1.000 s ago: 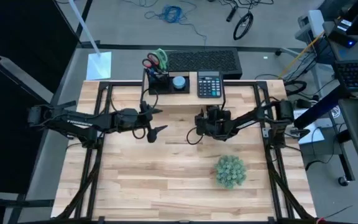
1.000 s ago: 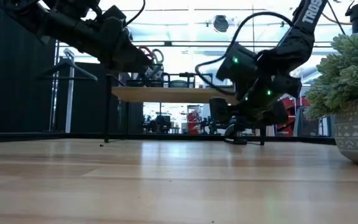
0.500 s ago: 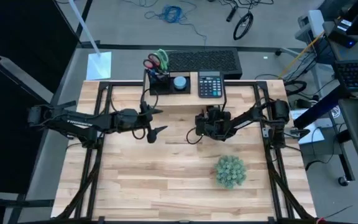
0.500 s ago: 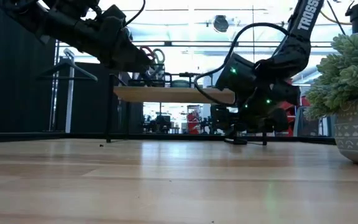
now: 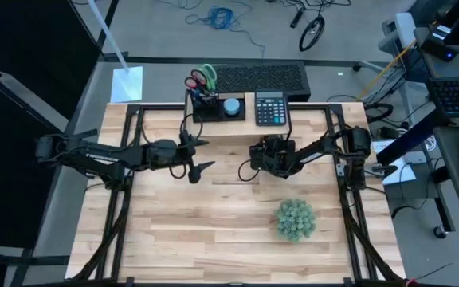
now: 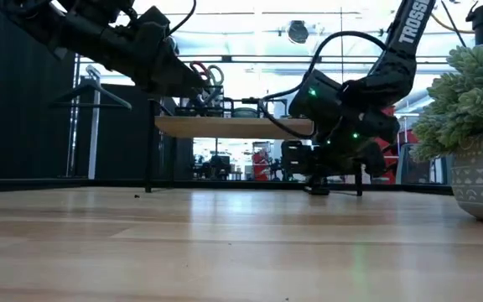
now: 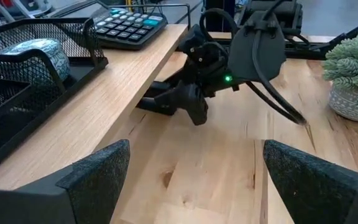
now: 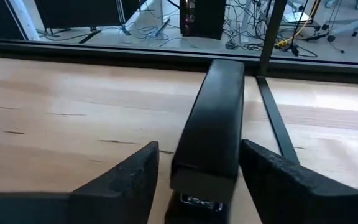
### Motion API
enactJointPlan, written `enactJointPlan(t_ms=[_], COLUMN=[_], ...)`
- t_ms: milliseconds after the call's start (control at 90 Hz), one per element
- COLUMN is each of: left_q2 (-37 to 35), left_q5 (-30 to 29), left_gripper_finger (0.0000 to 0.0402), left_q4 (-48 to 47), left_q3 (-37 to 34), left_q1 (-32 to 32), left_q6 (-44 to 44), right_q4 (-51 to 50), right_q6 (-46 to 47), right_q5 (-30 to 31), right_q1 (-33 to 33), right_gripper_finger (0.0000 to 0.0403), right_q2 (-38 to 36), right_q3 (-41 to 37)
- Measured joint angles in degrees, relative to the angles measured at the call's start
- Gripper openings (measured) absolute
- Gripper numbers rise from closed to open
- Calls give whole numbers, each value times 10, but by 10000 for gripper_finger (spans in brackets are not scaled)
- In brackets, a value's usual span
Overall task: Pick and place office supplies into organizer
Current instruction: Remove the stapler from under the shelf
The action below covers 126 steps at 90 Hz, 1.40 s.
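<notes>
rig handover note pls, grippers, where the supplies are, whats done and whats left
Left gripper: open, empty, hovering over the table just in front of the wooden riser.
Right gripper: low under the riser's front edge, fingers open either side of a black stapler on the table; not closed on it yet.
Organizer: on the riser beside the calculator, already holding red and green scissors and a tape roll.
Left: close on the stapler, lift it out, place it in the organizer.

stapler [image 8: 209, 134] near end cut off, organizer [image 7: 23, 81] cropped
</notes>
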Motion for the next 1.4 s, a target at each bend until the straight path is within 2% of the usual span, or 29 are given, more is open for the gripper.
enactJointPlan(t_ms=[244, 444, 578, 889, 1189, 1400], left_q2=[0, 0, 0, 0, 0, 0], left_q5=[0, 0, 0, 0, 0, 0], left_gripper_finger=[356, 356, 356, 356, 356, 356], left_q4=[0, 0, 0, 0, 0, 0], left_q3=[0, 0, 0, 0, 0, 0], left_q1=[0, 0, 0, 0, 0, -1], left_q6=[0, 0, 0, 0, 0, -1], right_q4=[0, 6, 23, 2, -164, -341], right_q6=[0, -1, -3, -35, -43, 16], right_q5=[-14, -33, -65, -151, -242, -256], right_q1=[-2, 8, 24, 61, 108, 161], right_gripper_finger=[115, 114, 124, 115, 114, 115], right_q2=[0, 0, 0, 0, -36, -75], right_q3=[0, 0, 5, 54, 113, 155])
